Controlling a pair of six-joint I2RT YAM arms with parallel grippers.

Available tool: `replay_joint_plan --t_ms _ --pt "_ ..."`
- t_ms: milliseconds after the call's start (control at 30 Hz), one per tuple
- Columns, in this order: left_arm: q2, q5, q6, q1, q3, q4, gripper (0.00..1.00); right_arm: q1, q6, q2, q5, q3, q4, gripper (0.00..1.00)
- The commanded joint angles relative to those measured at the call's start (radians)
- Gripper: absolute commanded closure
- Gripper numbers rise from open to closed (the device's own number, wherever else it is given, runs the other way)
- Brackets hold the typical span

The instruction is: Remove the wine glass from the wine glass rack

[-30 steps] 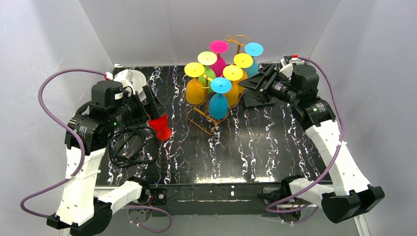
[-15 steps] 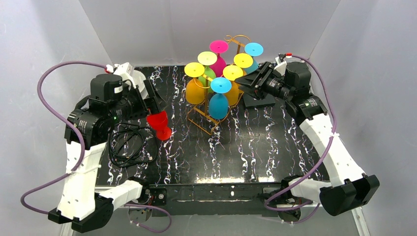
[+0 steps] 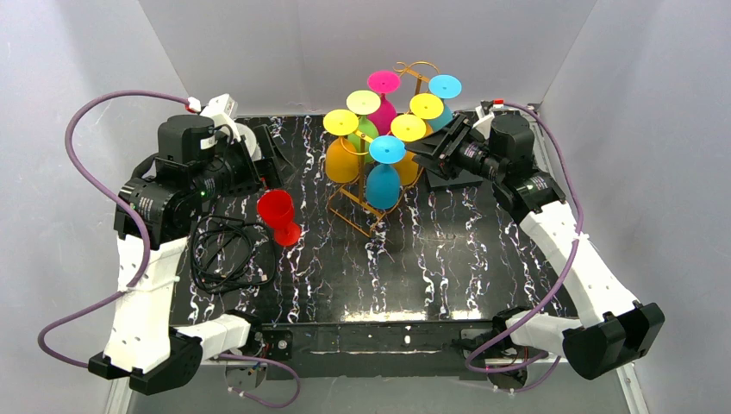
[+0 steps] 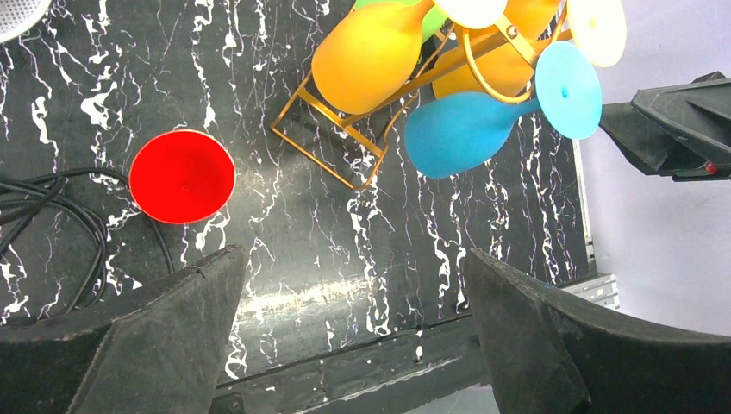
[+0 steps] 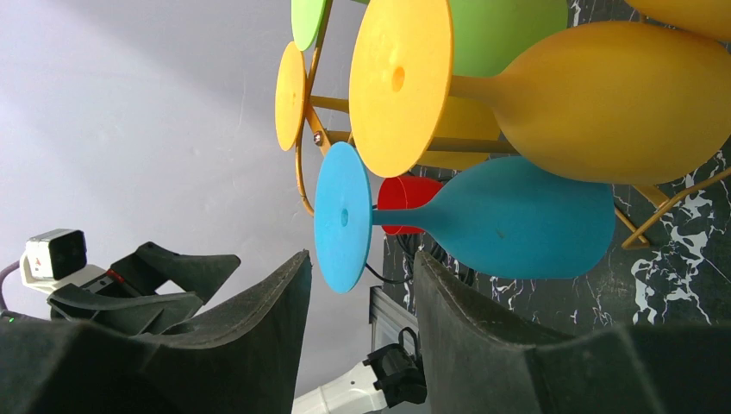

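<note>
Dragging a hanging glass sideways could tip the wine glass rack point(image 3: 348, 210) or knock neighbours loose, since the feet are crowded on its wires. The right gripper point(image 3: 421, 148) is held level just right of the rack, jaws partly spread and empty, aimed at the blue wine glass point(image 5: 509, 226). The left gripper point(image 4: 353, 259), spread wide and empty, is poised left of the rack above a red wine glass point(image 3: 277, 213) that stands upright, apart from the rack.

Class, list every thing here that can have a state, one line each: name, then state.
wine glass rack: standing upright, loaded.
blue wine glass: hanging upside down on it.
red wine glass: upright on the table, off the rack.
left tool: open, empty.
right tool: open, empty.
</note>
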Motion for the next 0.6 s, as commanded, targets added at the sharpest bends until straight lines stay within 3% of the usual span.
replay_joint_plan --t_ms 0,567 --pt "0.006 0.025 0.026 -0.003 0.037 0.005 0.02 0.021 0.005 -0.014 0.030 0.002 0.064 0.46" --pt "-0.023 0.039 0.028 -0.003 -0.003 0.021 0.02 0.058 0.036 0.019 0.071 0.016 0.076 0.53"
